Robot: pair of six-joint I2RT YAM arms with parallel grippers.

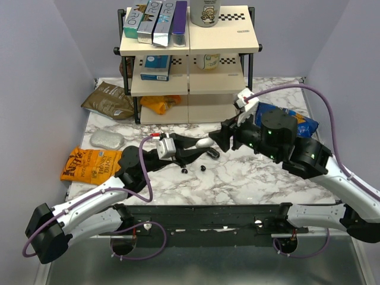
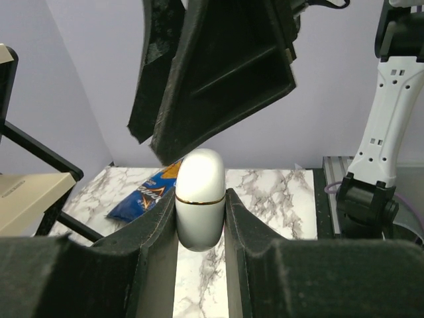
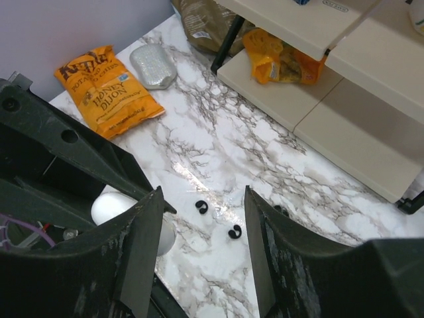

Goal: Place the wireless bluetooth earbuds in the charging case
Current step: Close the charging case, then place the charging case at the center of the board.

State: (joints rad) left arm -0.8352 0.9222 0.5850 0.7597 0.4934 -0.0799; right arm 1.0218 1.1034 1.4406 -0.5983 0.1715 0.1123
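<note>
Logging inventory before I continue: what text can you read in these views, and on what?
"Kettle", "HONEY DIJON": orange chip bag.
"RO": boxes on the top shelf.
Too blurred to read: blue bag, teal box, brown bag.
</note>
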